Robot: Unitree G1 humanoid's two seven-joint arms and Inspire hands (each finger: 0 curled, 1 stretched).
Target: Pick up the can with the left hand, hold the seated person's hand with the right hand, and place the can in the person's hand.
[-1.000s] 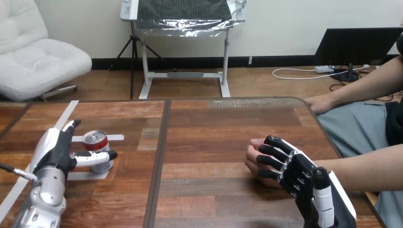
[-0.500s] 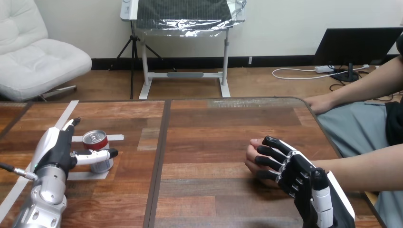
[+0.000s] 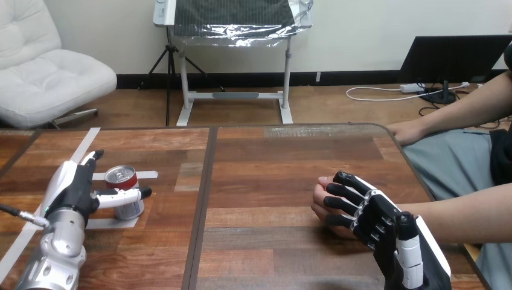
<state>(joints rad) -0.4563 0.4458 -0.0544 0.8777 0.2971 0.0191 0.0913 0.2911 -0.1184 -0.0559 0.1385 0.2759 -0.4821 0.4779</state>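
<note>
Left hand (image 3: 72,190): was seen near the desk's (image 3: 272,163) left edge, just beside the can, fingers (image 3: 92,157) kept straight past its far side and thumb (image 3: 121,195) stretched across its front; nothing was clasped.
Can (image 3: 121,176): was stood upright on the desk near the left edge, between strips of pale tape (image 3: 148,175).
Right hand (image 3: 377,220): was laid over the person's hand near the front-right corner, fingers (image 3: 341,188) held open.
Person's hand (image 3: 320,196): was rested on the desk under the robot's fingers.
Person's other hand (image 3: 406,131): was rested at the far-right corner, well apart.
</note>
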